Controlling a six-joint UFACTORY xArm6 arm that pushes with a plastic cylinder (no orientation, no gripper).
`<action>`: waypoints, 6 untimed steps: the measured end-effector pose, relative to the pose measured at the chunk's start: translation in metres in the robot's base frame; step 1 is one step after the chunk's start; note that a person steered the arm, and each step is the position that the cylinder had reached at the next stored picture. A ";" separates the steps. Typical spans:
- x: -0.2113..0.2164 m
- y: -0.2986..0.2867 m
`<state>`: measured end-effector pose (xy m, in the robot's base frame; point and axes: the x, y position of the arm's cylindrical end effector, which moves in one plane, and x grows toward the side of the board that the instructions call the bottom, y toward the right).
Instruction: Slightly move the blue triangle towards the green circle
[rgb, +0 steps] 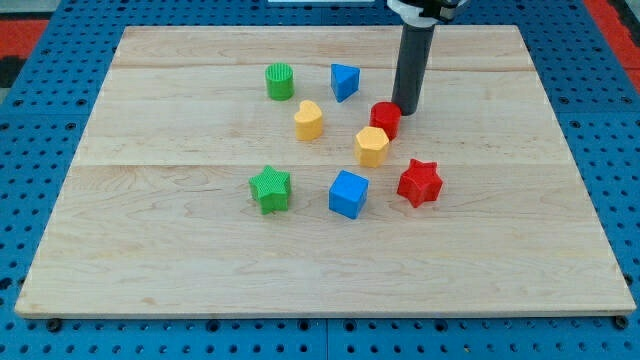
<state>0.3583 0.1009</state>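
The blue triangle (345, 81) sits near the board's top middle, resting on a flat face, one corner pointing toward the view's left; it shows no clear long axis. The green circle (280, 81) stands just to its left, apart from it, with bare wood between the two.

Below that gap lies a yellow heart (309, 119). To the triangle's lower right is a red cylinder (385, 119), and my tip (406, 111) rests against that cylinder's right side, well to the right of the triangle. I have a plain rod and no pincer, so there is nothing to spread or press together.

Further down lie a yellow hexagon (371, 146), a red star (419, 182), a blue cube (348, 193) and a green star (270, 189).

Eight blocks in all: two blue, two green, two yellow, two red, on one wooden board (150, 260).
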 end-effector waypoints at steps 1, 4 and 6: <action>0.000 0.000; -0.027 -0.072; 0.013 -0.057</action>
